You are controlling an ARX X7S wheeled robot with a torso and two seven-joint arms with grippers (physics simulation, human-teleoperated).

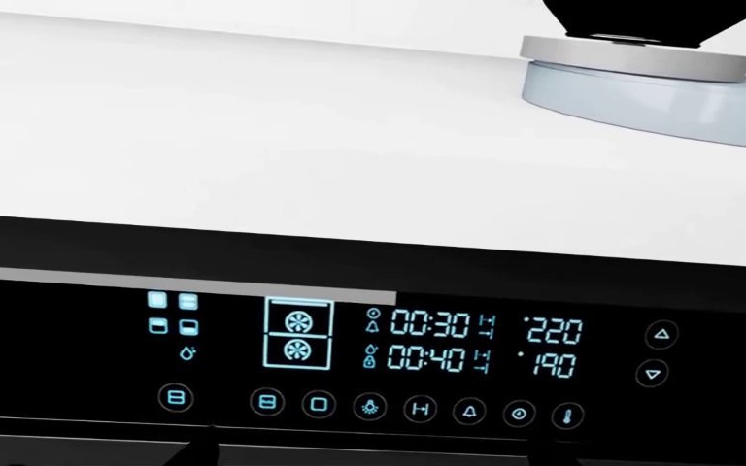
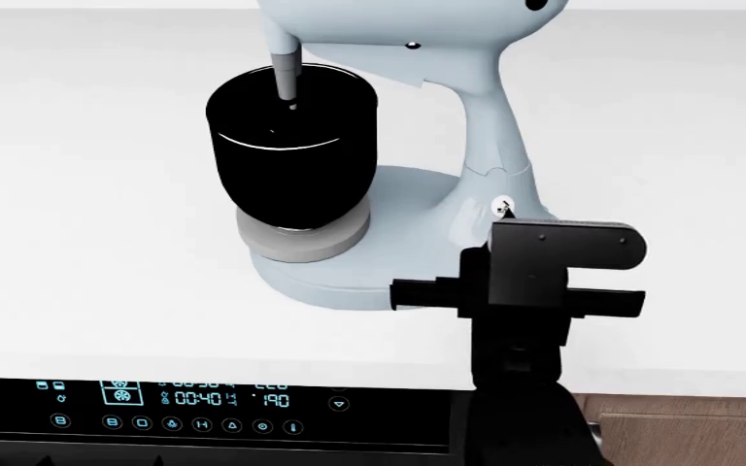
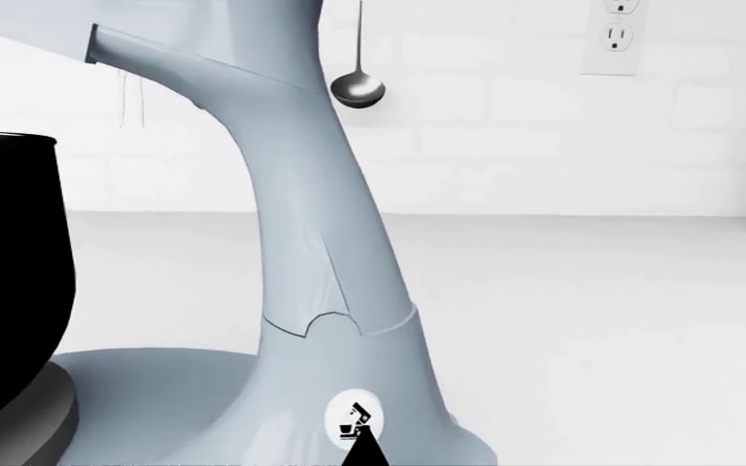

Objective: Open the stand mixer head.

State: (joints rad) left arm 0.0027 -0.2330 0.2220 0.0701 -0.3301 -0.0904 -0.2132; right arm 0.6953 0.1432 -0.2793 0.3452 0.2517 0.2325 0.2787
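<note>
nearest the camera, the oven control panel (image 2: 179, 398) glows below the white worktop (image 2: 75, 243). the right claw (image 2: 519, 291) hangs at the mixer neck (image 2: 490, 146), its opening hidden, so i cannot tell its grip. behind stands the black bowl (image 2: 292, 155); the stand mixer head (image 2: 399, 24) sits above it, beater shaft (image 2: 287, 78) pointing in. the left claw's open fingertips just show at the bottom edge
</note>
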